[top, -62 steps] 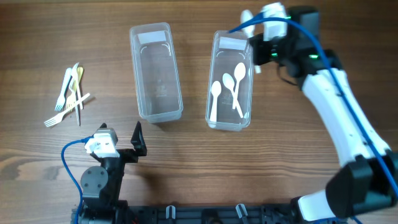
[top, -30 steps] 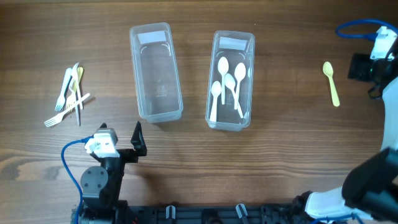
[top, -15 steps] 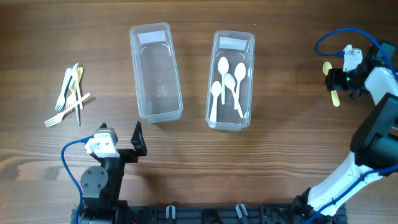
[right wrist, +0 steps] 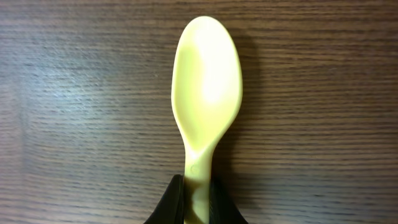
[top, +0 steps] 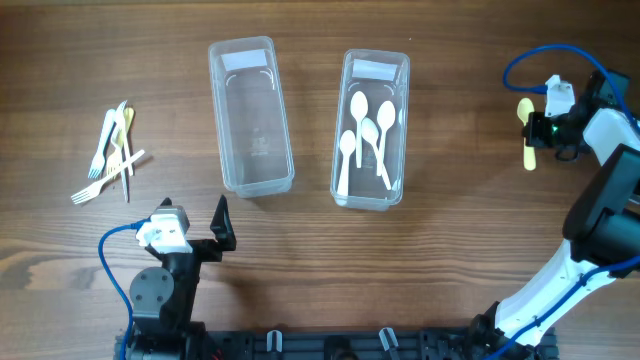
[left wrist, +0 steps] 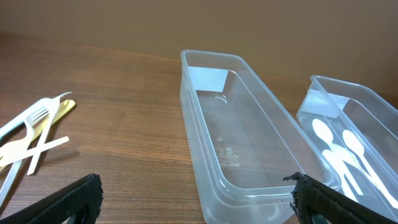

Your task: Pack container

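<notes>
Two clear containers (top: 250, 120) (top: 372, 68); four white spoons (top: 358, 102); one yellow spoon (top: 526, 108); forks (top: 108, 150) heaped, count unclear.

yellow spoon (right wrist: 206, 93) handle: cut off below | spoon-filled container (left wrist: 323, 99): cropped at edge

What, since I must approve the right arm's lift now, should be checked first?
1. Grip: right end effector shut on the yellow spoon, at its neck: ok.
2. Hold firm enough to carry: cannot tell.
3. Target: spoon container uncovered, with room beside the white spoons: ok.
4. Route: table bare between spoon and that container: ok.
5. Other arm: left end effector open, well away from that route: ok.
</notes>
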Action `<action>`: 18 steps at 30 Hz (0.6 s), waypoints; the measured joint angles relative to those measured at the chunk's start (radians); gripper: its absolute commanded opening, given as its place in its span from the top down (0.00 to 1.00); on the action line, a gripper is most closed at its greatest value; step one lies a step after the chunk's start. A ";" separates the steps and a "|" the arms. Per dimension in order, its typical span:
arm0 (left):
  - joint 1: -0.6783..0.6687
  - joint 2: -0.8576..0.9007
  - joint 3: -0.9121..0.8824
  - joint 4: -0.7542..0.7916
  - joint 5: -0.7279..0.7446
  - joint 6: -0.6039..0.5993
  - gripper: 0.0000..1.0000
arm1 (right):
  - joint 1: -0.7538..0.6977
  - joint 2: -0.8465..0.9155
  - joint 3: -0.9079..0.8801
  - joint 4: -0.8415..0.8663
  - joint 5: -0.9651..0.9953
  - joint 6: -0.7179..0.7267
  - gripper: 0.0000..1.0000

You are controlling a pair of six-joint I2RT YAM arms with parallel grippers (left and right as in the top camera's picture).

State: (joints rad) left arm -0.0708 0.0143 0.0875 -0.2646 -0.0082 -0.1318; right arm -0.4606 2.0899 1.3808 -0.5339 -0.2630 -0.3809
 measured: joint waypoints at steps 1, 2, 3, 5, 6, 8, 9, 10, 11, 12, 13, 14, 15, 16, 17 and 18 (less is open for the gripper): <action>0.000 0.000 0.000 0.000 0.000 0.000 0.00 | 0.003 0.000 0.000 0.000 -0.005 0.016 0.96; 0.000 0.000 0.000 0.000 0.000 0.000 0.00 | 0.006 0.000 0.000 0.000 -0.007 0.032 0.96; 0.000 0.000 0.000 0.000 0.000 0.000 0.00 | 0.010 -0.001 0.000 -0.001 -0.010 0.048 0.96; 0.000 0.000 0.000 0.000 0.000 0.000 0.00 | 0.019 -0.015 0.000 -0.003 -0.025 0.076 0.95; 0.000 0.000 0.000 0.000 0.000 0.000 0.00 | 0.025 -0.031 0.000 -0.003 -0.031 0.088 0.96; 0.000 0.000 0.000 0.000 0.000 0.000 0.00 | 0.044 -0.093 0.000 -0.003 -0.053 0.111 0.96; 0.000 0.000 0.000 0.000 0.000 0.000 0.00 | 0.052 -0.124 0.000 -0.001 -0.063 0.122 0.96; 0.000 0.000 0.000 0.000 0.000 0.000 0.00 | 0.073 -0.190 0.000 0.001 -0.082 0.136 0.96; 0.000 0.000 0.000 0.000 0.000 0.000 0.00 | 0.095 -0.250 0.000 0.002 -0.097 0.145 0.96; 0.000 0.000 0.000 0.000 0.000 0.000 0.00 | 0.115 -0.293 0.000 0.002 -0.104 0.150 0.96; 0.000 0.000 0.000 0.000 0.000 0.000 0.00 | 0.138 -0.333 0.000 0.001 -0.108 0.154 0.96; 0.000 0.000 0.000 0.000 0.000 0.000 0.00 | 0.164 -0.371 0.000 0.001 -0.111 0.157 0.94; 0.000 0.000 0.000 0.000 0.000 0.000 0.00 | 0.192 -0.408 0.000 0.001 -0.110 0.167 0.50; 0.000 0.000 0.000 0.000 0.000 0.000 0.00 | 0.212 -0.428 0.000 0.001 -0.106 0.178 0.39; 0.000 0.000 0.000 0.000 0.000 0.000 0.00 | 0.224 -0.438 0.001 -0.002 -0.101 0.190 0.35; 0.000 0.000 0.000 0.000 0.000 0.000 0.00 | 0.232 -0.442 0.002 -0.011 -0.085 0.195 0.29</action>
State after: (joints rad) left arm -0.0708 0.0147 0.0875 -0.2646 -0.0086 -0.1322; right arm -0.2283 1.6478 1.3830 -0.5449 -0.3481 -0.1860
